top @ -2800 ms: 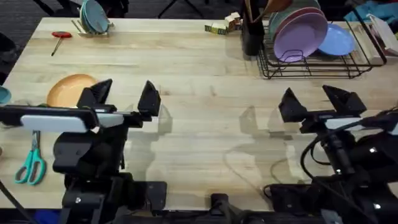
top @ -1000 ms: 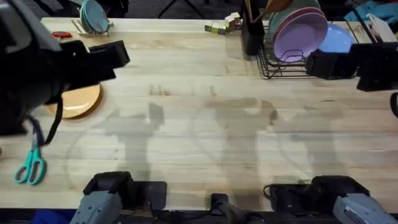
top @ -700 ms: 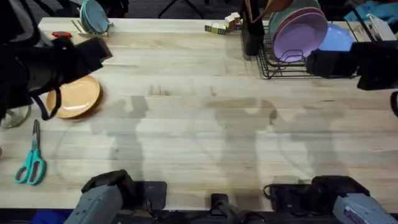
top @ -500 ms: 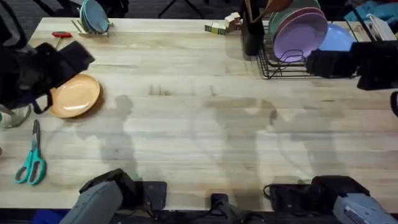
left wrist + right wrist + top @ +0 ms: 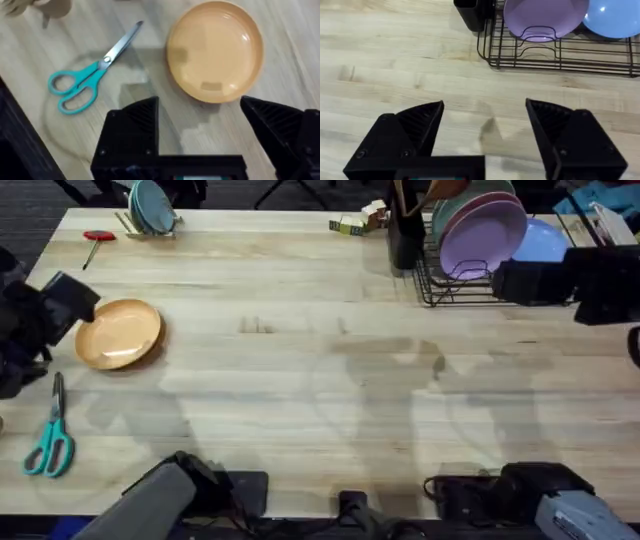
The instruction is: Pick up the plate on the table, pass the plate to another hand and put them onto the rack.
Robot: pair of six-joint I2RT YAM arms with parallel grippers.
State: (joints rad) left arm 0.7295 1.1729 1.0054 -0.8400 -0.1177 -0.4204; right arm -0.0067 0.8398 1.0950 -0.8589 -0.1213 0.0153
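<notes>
Scissors (image 5: 47, 442) lie nearest, at the table's (image 5: 300, 410) left edge; just beyond, the orange plate (image 5: 119, 334) lies flat; the left gripper (image 5: 200, 120) hovers over it, jaws wide, holding nothing; far right, the right gripper (image 5: 485, 120), also wide and unladen, faces the rack (image 5: 500, 280) with its lilac plate (image 5: 483, 235).

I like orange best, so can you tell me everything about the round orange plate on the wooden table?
The round, shallow orange-tan plate looks glossy, with a low raised rim and light glinting off its smooth middle. It is empty and lies flat, right way up, on the pale wooden plank table, near its left side. Teal-handled scissors lie close by without touching it. The left gripper hovers over the plate's edge with its black fingers spread wide. Nothing but the table touches the plate.
</notes>
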